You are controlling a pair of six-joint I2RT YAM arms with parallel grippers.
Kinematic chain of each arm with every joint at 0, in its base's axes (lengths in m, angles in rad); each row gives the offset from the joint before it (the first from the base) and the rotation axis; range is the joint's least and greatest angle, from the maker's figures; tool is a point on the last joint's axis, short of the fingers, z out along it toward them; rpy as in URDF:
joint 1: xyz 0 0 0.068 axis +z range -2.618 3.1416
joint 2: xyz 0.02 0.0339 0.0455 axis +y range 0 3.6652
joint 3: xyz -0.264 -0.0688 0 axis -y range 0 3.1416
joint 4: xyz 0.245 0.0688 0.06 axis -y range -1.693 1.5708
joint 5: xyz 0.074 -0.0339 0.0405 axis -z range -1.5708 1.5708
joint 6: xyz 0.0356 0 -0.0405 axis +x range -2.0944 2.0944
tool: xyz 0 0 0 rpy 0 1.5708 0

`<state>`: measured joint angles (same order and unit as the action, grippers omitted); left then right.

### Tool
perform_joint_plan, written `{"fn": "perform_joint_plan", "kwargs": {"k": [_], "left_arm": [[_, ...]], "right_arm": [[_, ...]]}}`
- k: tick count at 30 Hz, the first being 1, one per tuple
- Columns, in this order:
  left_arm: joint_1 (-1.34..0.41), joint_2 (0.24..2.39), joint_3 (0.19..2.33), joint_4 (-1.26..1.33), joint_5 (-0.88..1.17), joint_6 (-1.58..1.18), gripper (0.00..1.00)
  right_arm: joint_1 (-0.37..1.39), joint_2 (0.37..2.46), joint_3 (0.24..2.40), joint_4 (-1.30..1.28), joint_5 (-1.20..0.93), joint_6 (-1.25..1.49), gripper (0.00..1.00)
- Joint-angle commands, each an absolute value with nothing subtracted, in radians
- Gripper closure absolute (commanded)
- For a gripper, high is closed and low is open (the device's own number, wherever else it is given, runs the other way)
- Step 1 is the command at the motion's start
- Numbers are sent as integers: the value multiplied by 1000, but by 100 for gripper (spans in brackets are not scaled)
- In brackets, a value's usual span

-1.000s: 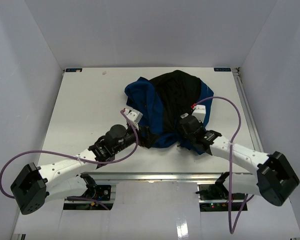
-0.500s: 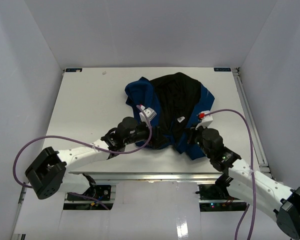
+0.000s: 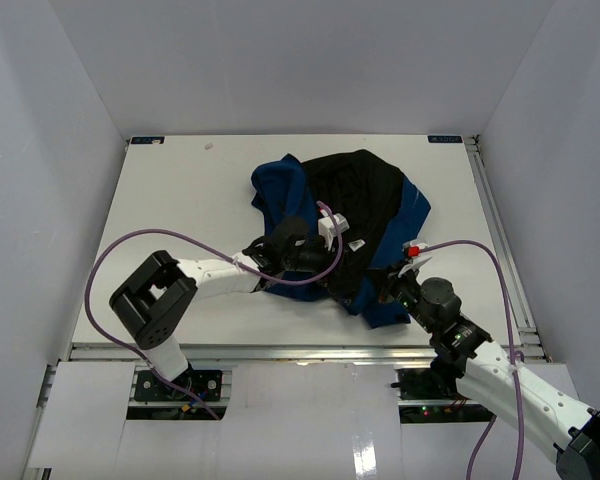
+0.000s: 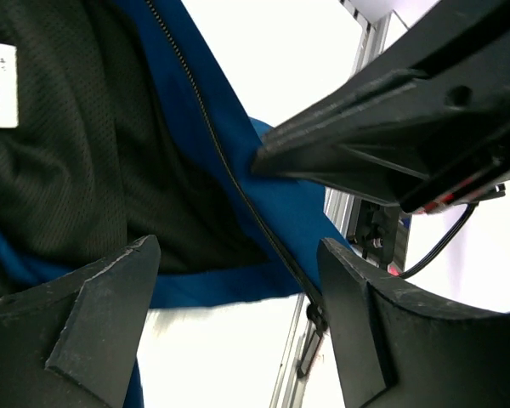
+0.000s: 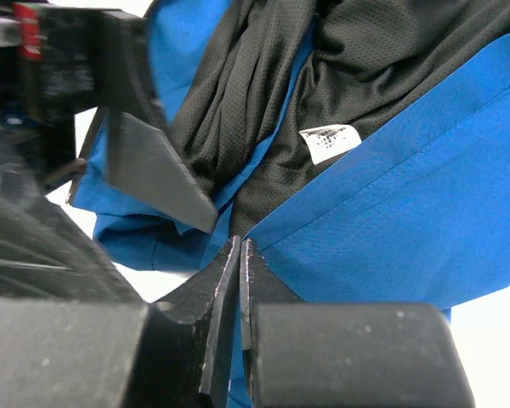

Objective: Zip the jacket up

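The jacket [image 3: 355, 195] lies crumpled on the white table, blue outside and black lining up, with a white label [image 5: 330, 140]. My right gripper [image 5: 240, 242] is shut on the jacket's blue front edge at its near right corner [image 3: 383, 290]. My left gripper [image 4: 238, 246] is open, low over the hem [image 3: 342, 272]. The dark zipper line [image 4: 212, 140] runs between its fingers [image 4: 93, 323], and the zipper's lower end [image 4: 311, 316] hangs by the right finger. The right gripper's shut fingers [image 4: 357, 140] show just beyond the zipper.
The table's metal rail [image 3: 300, 350] runs along the near edge, close in front of the hem [image 4: 357, 200]. Purple cables [image 3: 110, 270] loop off both arms. White walls enclose the table on three sides.
The left arm has swung right across the jacket's lower part, its gripper still open. The right arm has drawn back toward the near edge, dragging the blue front edge with it.
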<state>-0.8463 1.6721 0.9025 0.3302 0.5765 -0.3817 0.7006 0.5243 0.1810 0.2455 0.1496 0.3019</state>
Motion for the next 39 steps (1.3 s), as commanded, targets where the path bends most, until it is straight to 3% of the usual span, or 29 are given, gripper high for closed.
{"fn": "perform_joint_plan", "kwargs": {"k": [1, 6, 13, 18, 21, 27, 31, 39], "left_arm": [[-847, 1689, 931, 346, 673, -367, 16], [-853, 1700, 934, 354, 711, -369, 24], [-877, 1722, 956, 366, 773, -391, 63], [-889, 1713, 964, 352, 744, -382, 100], [-888, 1700, 957, 348, 688, -380, 100], [-898, 1675, 942, 365, 622, -390, 100], [-916, 1667, 948, 362, 577, -394, 100], [-950, 1644, 954, 336, 442, -389, 100]], "right_arm": [[699, 514, 172, 322, 98, 293, 92], [699, 503, 168, 327, 88, 303, 92], [698, 511, 164, 327, 97, 320, 80], [698, 504, 175, 298, 104, 380, 49], [699, 465, 175, 261, 104, 434, 40], [700, 385, 141, 181, 121, 550, 35], [702, 401, 128, 164, 105, 597, 19], [709, 353, 103, 89, 105, 641, 17]]}}
